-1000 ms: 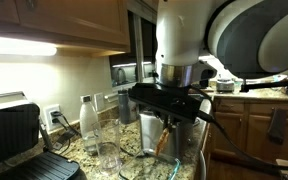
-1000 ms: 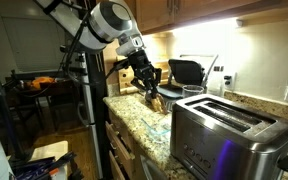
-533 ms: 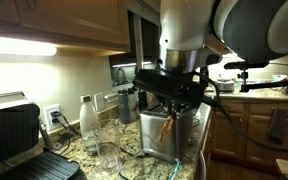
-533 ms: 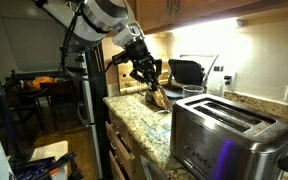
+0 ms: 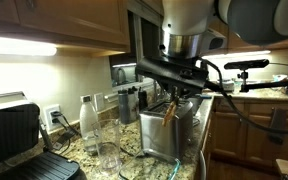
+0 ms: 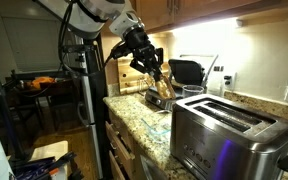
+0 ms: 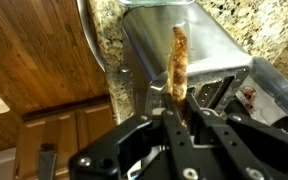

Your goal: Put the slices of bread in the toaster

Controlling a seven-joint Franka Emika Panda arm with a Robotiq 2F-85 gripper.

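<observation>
Gripper (image 6: pixel 154 74) is seen clamped narrow on one slice of bread (image 6: pixel 162 89), held up in the air over the granite counter (image 6: pixel 136 108). The slice is gripped by its upper end and hangs tilted below the fingers in both exterior views. In the wrist view the slice of bread (image 7: pixel 178 60) is seen edge-on, pinched between the fingertips (image 7: pixel 168 108). The toaster (image 6: pixel 224 128) is stood on the counter near the edge, its long top slots visible with nothing seen in them. The slice is kept apart from the toaster, off to its side and higher than its top. In an exterior view the bread (image 5: pixel 171 115) is overlapped against the toaster (image 5: pixel 156 138) behind it. A clear bottle (image 5: pixel 87 118) and a glass (image 5: pixel 108 146) are stood beside it, with a black grill (image 5: pixel 8 135) further off. Wooden cabinet doors (image 7: pixel 44 70) are shown under the counter in the wrist view.
</observation>
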